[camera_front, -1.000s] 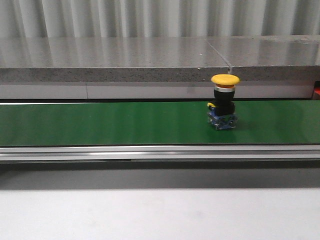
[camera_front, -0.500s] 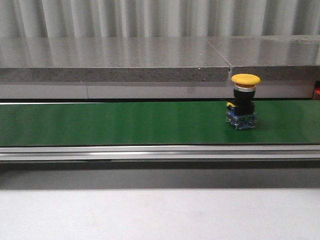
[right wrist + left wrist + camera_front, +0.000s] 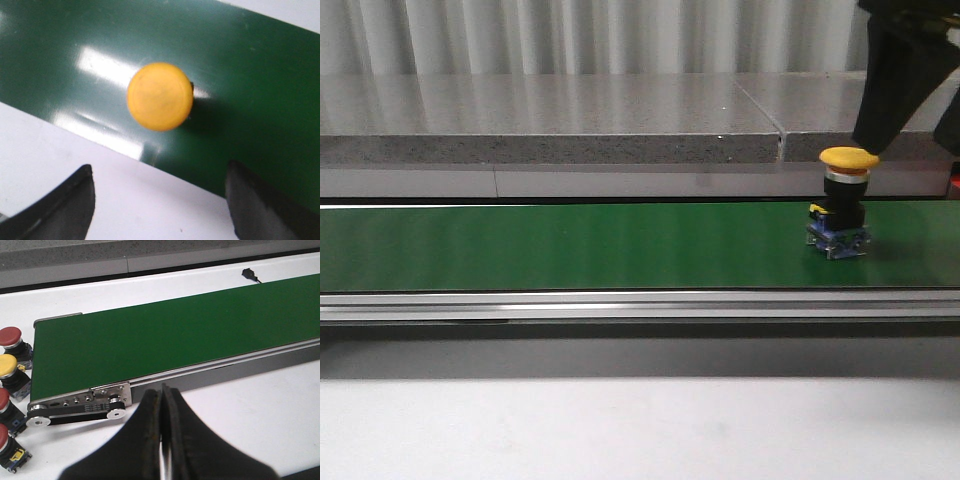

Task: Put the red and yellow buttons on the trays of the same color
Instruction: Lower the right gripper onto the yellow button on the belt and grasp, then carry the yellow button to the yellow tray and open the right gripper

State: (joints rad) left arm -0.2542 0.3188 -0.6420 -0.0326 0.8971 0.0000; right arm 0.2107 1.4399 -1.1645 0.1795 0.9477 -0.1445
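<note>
now yellow button [image 3: 848, 203] further right (upright)

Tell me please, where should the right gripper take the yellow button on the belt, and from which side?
Probably from above. The button stands upright on the belt, and the open right gripper already looks down on its cap. Closing on the black body under that wide cap should prevent slipping.

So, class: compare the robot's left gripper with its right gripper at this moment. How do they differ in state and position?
The left gripper is shut, fingers pressed together; the right gripper is open, fingers spread wide. The left gripper hangs over the white table beside the green conveyor belt's end roller with nothing beneath it; the right gripper is directly above the yellow button on the belt. Both have dark fingers and hold nothing.
</note>
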